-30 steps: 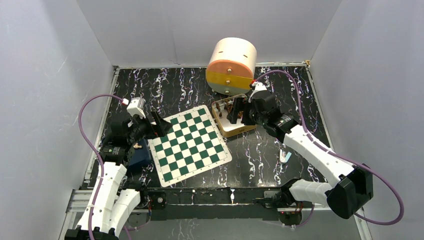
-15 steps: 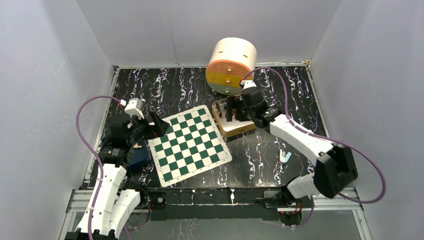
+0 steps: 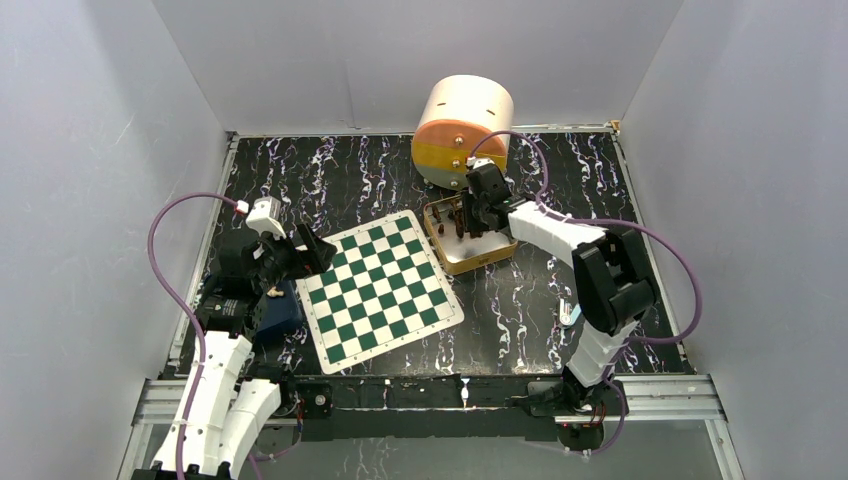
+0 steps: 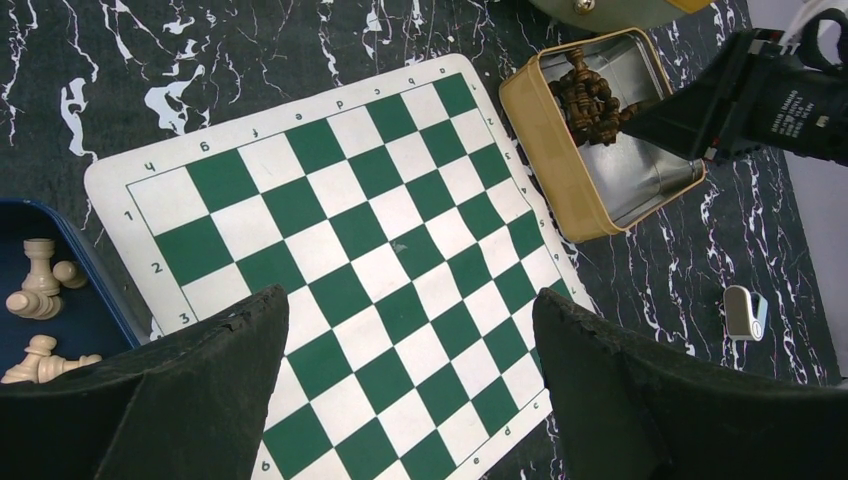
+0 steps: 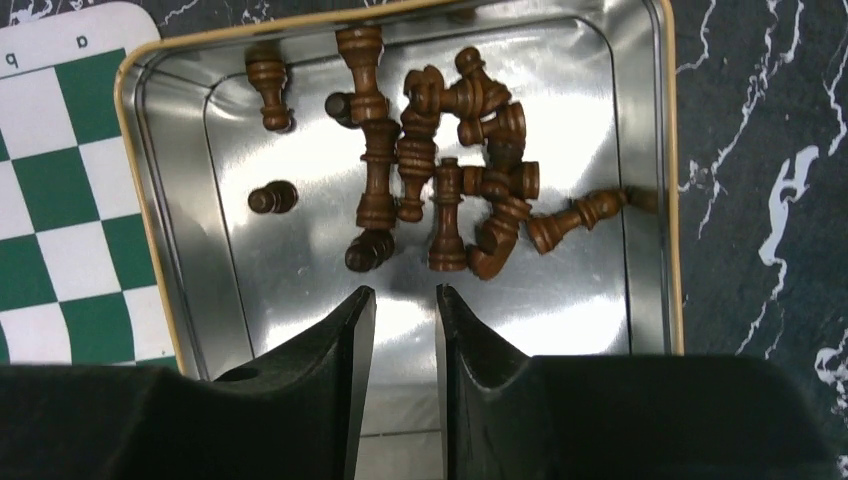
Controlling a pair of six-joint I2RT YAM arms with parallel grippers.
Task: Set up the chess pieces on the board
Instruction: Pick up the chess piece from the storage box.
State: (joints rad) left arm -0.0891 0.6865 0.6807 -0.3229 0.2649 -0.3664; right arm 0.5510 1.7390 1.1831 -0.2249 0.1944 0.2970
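The green-and-white board [image 3: 380,290] lies flat with no piece on it, and the left wrist view shows its bare squares [image 4: 370,250]. Several dark brown chess pieces [image 5: 440,200] lie jumbled in a tan tin [image 5: 665,200] just right of the board [image 5: 60,200]. My right gripper [image 5: 405,292] hangs over the tin's near half, its jaws a narrow gap apart with nothing between them; the tips stop just short of the pile. From above, the right gripper [image 3: 465,222] sits over the tin [image 3: 470,262]. My left gripper [image 4: 410,300] is wide open and empty above the board's left edge.
A blue tray [image 4: 95,315] with several white chessmen [image 4: 38,290] sits left of the board, under my left arm [image 3: 250,275]. A round orange-and-cream drum [image 3: 462,130] stands behind the tin. A small white-and-blue object [image 3: 570,313] lies on the black marbled table to the right.
My right arm has swung left and folded, bringing its gripper lower over the tin. Its jaws have gone from wide apart to a narrow gap. The left arm barely shifted.
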